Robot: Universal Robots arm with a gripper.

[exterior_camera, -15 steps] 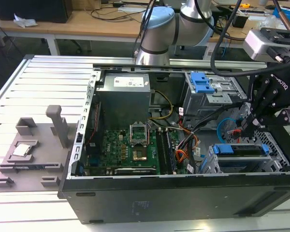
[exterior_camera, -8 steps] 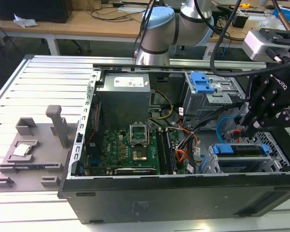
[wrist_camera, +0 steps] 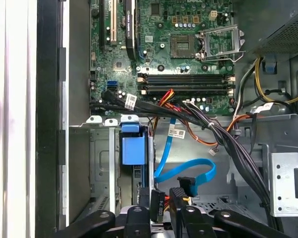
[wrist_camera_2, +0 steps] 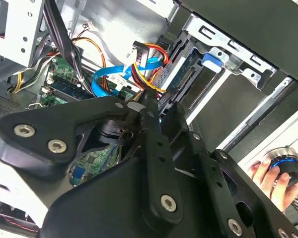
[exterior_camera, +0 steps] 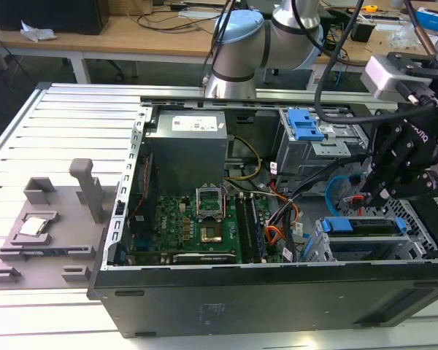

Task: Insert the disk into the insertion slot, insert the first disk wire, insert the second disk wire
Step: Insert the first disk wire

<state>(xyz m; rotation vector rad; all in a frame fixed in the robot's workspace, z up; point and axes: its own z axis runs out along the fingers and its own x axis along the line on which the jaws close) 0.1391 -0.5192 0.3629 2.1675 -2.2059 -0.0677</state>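
Already disk (exterior_camera: pixel 362 226) sits in insertion slot (exterior_camera: pixel 323 251); my pincer (wrist_camera: pixel 160 208) still part open around black wire connector (wrist_camera: pixel 157 200) beside it.

White sticker (exterior_camera: pixel 196 124) on the grey power supply box (exterior_camera: pixel 186 157), print not legible, white tag (wrist_camera: pixel 131 101) on the black cable bundle (wrist_camera: pixel 156 107), white tag (wrist_camera: pixel 177 134) by the blue cable (wrist_camera: pixel 164 161), both unreadable, short white marking on the black plug (wrist_camera: pixel 157 203)

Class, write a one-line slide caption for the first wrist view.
Gripper is about to close on a black wire connector near the blue-framed disk, already seated in the insertion slot.
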